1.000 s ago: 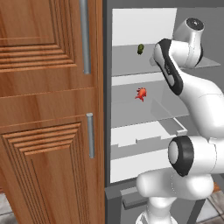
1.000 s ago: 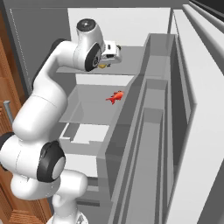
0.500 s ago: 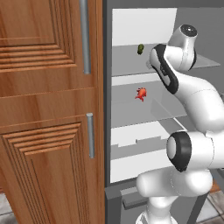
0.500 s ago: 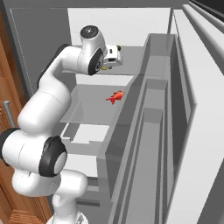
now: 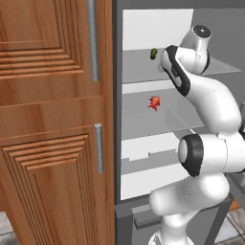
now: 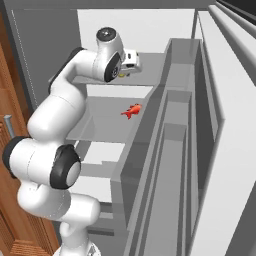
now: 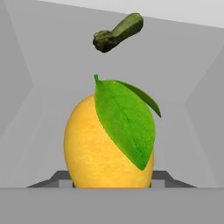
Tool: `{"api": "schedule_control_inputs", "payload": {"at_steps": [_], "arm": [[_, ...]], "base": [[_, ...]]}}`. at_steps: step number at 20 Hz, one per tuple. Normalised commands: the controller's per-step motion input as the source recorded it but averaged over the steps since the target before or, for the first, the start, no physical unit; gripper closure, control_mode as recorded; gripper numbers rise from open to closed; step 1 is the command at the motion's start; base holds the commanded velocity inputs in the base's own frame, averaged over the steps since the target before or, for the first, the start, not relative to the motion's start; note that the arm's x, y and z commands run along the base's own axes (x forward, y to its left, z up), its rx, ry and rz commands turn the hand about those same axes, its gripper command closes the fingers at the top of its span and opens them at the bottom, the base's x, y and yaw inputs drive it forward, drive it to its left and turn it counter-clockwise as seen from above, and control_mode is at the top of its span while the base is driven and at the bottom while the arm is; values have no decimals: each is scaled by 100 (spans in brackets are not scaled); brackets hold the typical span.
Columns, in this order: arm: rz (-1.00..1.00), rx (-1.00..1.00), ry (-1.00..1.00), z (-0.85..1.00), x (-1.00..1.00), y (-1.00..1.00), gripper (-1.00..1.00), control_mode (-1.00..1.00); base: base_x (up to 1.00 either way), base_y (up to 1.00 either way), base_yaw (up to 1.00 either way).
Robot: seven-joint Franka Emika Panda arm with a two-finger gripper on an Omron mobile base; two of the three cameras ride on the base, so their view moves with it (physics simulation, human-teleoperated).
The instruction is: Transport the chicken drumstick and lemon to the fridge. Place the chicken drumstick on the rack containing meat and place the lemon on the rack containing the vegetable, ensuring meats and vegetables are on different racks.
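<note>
Around the gripper [image 6: 131, 71] we find the open fridge [image 5: 158, 28]; its upper shelf [image 5: 139, 62] lies beneath. Between the fingers we see the leafed lemon [image 7: 109, 140], clamped; ahead lies the dark green vegetable [image 7: 118, 33].

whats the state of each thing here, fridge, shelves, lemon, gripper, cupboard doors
fridge: door open
gripper: shut on the lemon, reaching over the upper shelf
lemon: held between the fingers, leaf on
upper shelf: holds the dark green vegetable
lower shelf: holds the red fish
cupboard doors: closed
</note>
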Motion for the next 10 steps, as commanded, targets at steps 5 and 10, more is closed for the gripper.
{"api": "schedule_control_inputs", "payload": {"at_steps": [5,10], "arm": [[0,0,-1,-4,5,0,-100,-100],[0,0,-4,0,-13,3,-100,-100]], "base": [[0,0,0],[0,0,0]]}}
